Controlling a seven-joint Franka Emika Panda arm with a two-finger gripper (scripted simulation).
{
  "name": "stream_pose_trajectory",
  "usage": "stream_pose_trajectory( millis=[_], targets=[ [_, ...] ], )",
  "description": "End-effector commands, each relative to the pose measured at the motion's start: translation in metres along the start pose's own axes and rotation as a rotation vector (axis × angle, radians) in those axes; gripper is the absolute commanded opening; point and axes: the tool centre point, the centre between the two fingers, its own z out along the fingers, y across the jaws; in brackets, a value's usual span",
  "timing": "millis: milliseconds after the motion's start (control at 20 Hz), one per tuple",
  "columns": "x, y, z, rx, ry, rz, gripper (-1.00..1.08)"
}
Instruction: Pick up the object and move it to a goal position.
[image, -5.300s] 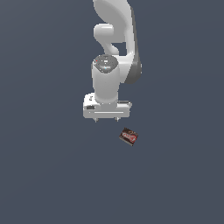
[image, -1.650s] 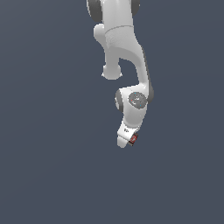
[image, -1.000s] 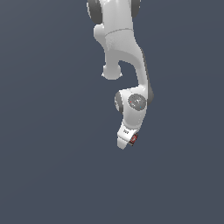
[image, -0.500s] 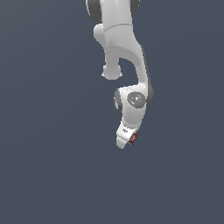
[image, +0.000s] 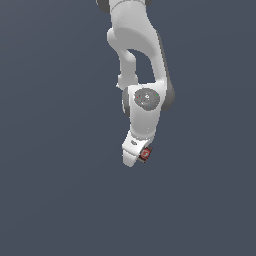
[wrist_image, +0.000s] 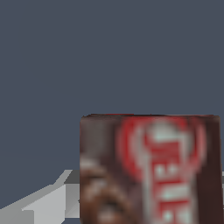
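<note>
The object (image: 145, 154), a small dark brown box with a red-and-white label, sits at the tip of my white gripper (image: 138, 158) in the exterior view. The arm reaches down from the top and the hand hides most of the box. In the wrist view the object (wrist_image: 151, 170) fills the near field, face towards the camera. One grey finger (wrist_image: 41, 206) shows beside it and a sliver of the other finger shows past the box's right side. The gripper is shut on the object.
A plain dark grey floor (image: 55, 190) surrounds the arm on every side. No other object or marker shows in either view.
Long ago the gripper hung open above and to the left of the box. Over the last second the hand and the box have shifted slightly up and to the exterior view's left.
</note>
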Motion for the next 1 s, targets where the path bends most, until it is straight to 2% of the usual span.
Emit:
stream_pose_trajectory(
  millis=[0, 650, 950],
  targets=[
    [-0.008, 0.012, -0.026, 0.0, 0.0, 0.0, -1.0],
    [-0.049, 0.076, -0.159, 0.001, 0.002, 0.0, -1.0],
    [-0.064, 0.101, -0.207, 0.001, 0.001, 0.001, -1.0]
  ],
)
